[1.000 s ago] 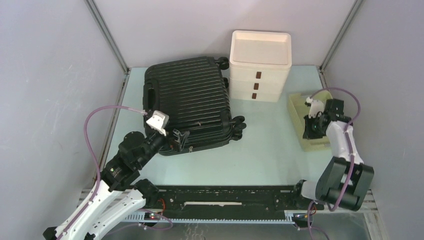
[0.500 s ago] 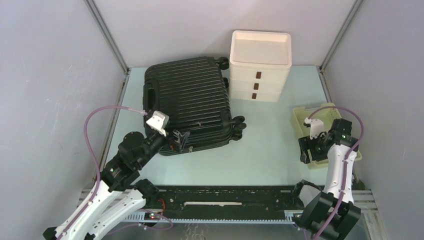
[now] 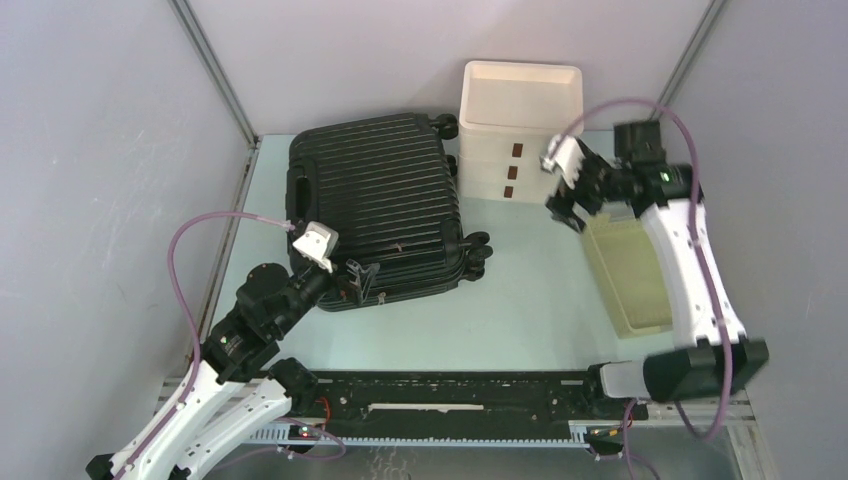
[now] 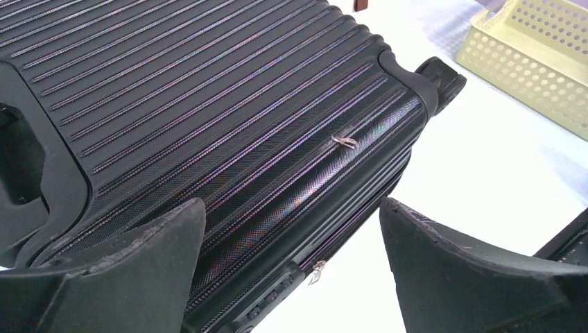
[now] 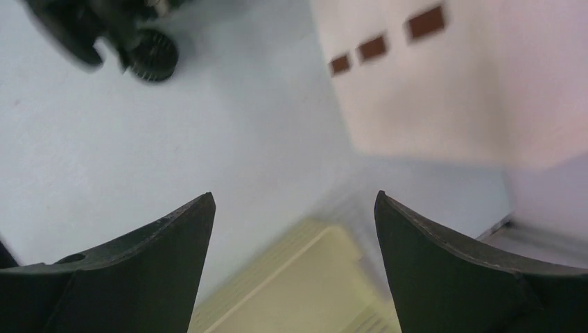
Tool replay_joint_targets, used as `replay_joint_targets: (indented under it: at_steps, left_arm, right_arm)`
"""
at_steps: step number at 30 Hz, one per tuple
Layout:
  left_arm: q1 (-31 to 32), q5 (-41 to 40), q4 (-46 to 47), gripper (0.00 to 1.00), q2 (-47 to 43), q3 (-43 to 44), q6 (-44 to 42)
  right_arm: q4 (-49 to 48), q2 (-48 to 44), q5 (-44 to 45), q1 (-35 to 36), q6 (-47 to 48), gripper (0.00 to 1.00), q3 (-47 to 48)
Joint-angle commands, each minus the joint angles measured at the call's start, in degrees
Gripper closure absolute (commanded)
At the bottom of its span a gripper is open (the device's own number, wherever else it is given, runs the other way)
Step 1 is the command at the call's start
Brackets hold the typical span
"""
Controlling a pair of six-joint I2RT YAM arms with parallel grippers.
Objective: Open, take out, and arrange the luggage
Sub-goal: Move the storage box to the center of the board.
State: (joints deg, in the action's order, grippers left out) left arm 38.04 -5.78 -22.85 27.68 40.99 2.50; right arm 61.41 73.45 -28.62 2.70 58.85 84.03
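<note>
Toward the table's (image 3: 540,300) left edge, the luggage (image 3: 375,205) lies right before the nearer left gripper (image 3: 360,275), spread and empty.

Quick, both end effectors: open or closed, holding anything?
Left end effector: open, empty, by the luggage.
Right end effector: open, empty.
</note>
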Motion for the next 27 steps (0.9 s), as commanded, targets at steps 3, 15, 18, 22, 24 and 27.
replay_joint_targets:
  at_steps: [3, 15, 18, 22, 24, 27]
  left_arm:
    - [-0.88, -0.20, 1.89, 0.00, -0.58, -0.78, -1.88]
    - [-5.87, 3.94, 2.64, 0.01, 2.27, -0.74, -1.37]
    - [-6.37, 4.28, 2.67, 0.01, 2.38, -0.74, -1.27]
    - [-6.66, 4.62, 2.77, 0.00, 2.27, -0.74, -1.19]
    - [-6.66, 4.68, 2.74, 0.01, 1.97, -0.74, -1.18]
    - [-6.75, 4.73, 2.72, 0.01, 1.22, -0.74, -1.18]
  right_arm:
    - [-6.75, 19.23, -0.51, 4.19, -2.89, 0.09, 22.80]
    - [-10.56, 40.86, 6.20, 6.29, -5.50, 0.22, 42.68]
    - [-10.13, 43.20, 6.55, 6.11, -5.16, 0.35, 43.63]
    - [-8.55, 42.59, 5.09, 5.59, -5.37, 0.59, 42.41]
    - [-8.93, 41.07, 6.02, 5.43, -5.34, 0.71, 39.93]
    - [-9.54, 38.37, 6.86, 4.35, -5.37, 0.83, 36.13]
